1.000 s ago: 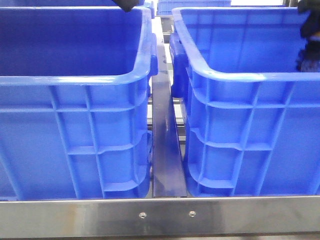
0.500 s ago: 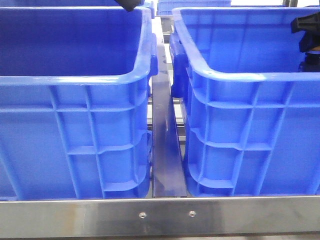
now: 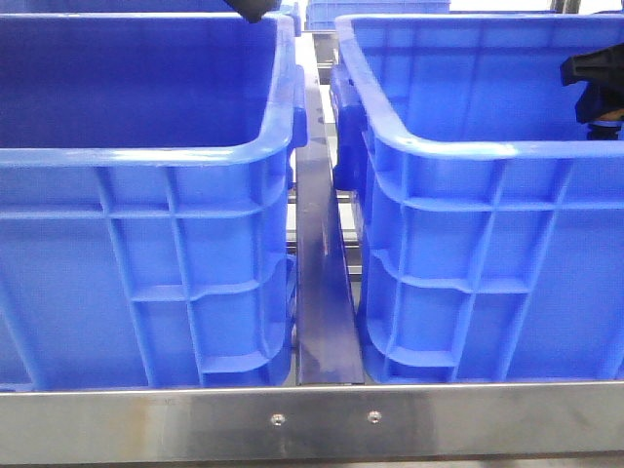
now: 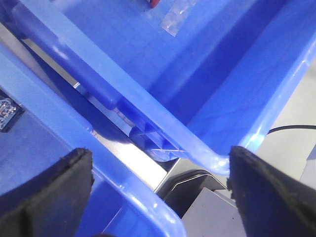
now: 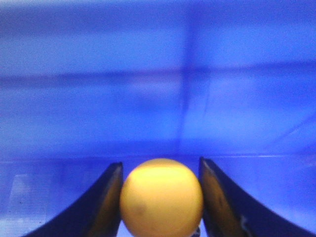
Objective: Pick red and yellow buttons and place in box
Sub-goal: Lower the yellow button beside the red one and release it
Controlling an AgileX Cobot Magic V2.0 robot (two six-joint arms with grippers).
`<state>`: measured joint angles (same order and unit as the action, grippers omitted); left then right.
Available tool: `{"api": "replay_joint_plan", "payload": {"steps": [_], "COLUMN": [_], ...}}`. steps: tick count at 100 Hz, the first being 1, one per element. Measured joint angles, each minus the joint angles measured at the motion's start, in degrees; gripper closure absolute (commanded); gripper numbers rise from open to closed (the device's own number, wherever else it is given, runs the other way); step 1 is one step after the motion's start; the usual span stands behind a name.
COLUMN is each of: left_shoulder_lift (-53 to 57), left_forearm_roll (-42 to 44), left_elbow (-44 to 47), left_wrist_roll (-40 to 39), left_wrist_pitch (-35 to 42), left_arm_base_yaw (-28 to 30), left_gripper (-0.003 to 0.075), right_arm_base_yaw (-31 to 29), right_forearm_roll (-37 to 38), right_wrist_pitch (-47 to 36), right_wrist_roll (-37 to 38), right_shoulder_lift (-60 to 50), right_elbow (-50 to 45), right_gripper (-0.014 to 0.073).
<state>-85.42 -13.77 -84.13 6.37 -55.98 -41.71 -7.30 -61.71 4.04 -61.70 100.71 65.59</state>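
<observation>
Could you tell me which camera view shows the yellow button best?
The right wrist view: the yellow button fills the space between the right gripper fingers. The front view shows only an orange speck under that gripper; the left wrist view shows none of it.

Both crates, the left crate (image 3: 146,253) and the right crate (image 3: 487,263), were bright blue with ribbed walls. A bare silver-grey metal rail (image 3: 312,421) ran below them. The button (image 5: 161,196) was plain yellow-orange between black fingers (image 5: 98,207). The left gripper (image 4: 158,192) had black pads.
</observation>
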Motion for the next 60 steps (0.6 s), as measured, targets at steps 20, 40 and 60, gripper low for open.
{"api": "replay_joint_plan", "payload": {"steps": [20,40,60], "left_shoulder_lift": [0.00,0.00,0.00], "left_forearm_roll": [-0.02,-0.12,-0.12], "left_elbow": [0.00,0.00,0.00], "left_wrist_roll": [0.00,0.00,0.00], "left_wrist_pitch": [0.00,0.00,0.00], "left_arm_base_yaw": [0.00,0.00,0.00], "left_gripper": [0.0195,0.0195,0.0195], "right_arm_base_yaw": [0.00,0.00,0.00], "right_forearm_roll": [0.00,0.00,0.00], "right_wrist_pitch": [0.52,0.65,3.31], "right_wrist_roll": [0.00,0.00,0.00], "right_shoulder_lift": [0.09,0.09,-0.05], "right_elbow": [0.00,0.00,0.00], "right_gripper": [0.0046,0.0046,0.0046]}}
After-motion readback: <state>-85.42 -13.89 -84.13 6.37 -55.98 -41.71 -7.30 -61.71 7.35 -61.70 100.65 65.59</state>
